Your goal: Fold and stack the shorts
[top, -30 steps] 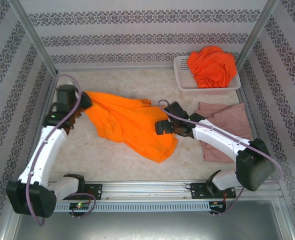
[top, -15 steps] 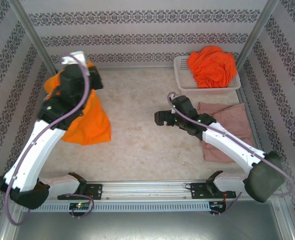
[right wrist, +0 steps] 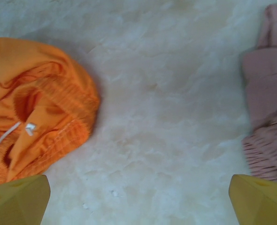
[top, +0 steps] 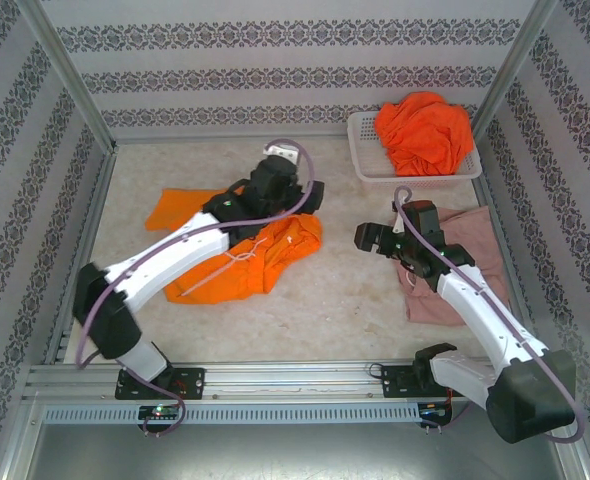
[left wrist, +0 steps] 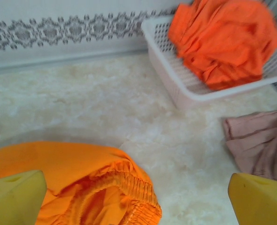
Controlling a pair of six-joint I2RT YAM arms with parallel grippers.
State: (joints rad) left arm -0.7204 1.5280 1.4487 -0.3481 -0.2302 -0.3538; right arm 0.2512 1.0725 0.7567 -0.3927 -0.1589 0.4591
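Observation:
One pair of bright orange shorts (top: 225, 268) lies crumpled left of the table's middle, gathered waist and white drawstring (right wrist: 16, 132) showing. My left gripper (top: 300, 200) hovers open over its far right edge; the waist (left wrist: 124, 183) lies below and between the yellow fingertips (left wrist: 16, 199). The dusty pink shorts (top: 465, 255) lie flat at the right. My right gripper (top: 361, 238) stands open between the two garments, over bare table, orange shorts (right wrist: 40, 108) to its left and pink shorts (right wrist: 270, 117) to its right. More orange shorts (top: 425, 130) are heaped in the basket.
The white mesh basket (top: 367, 160) stands at the back right against the patterned wall. Metal posts rise at both back corners, and a rail runs along the near edge. Bare table lies between the orange and pink shorts.
My left gripper held the orange shorts, lifted them at the left, swung to the middle and opened; they now lie crumpled. My right arm drew back toward the pink shorts.

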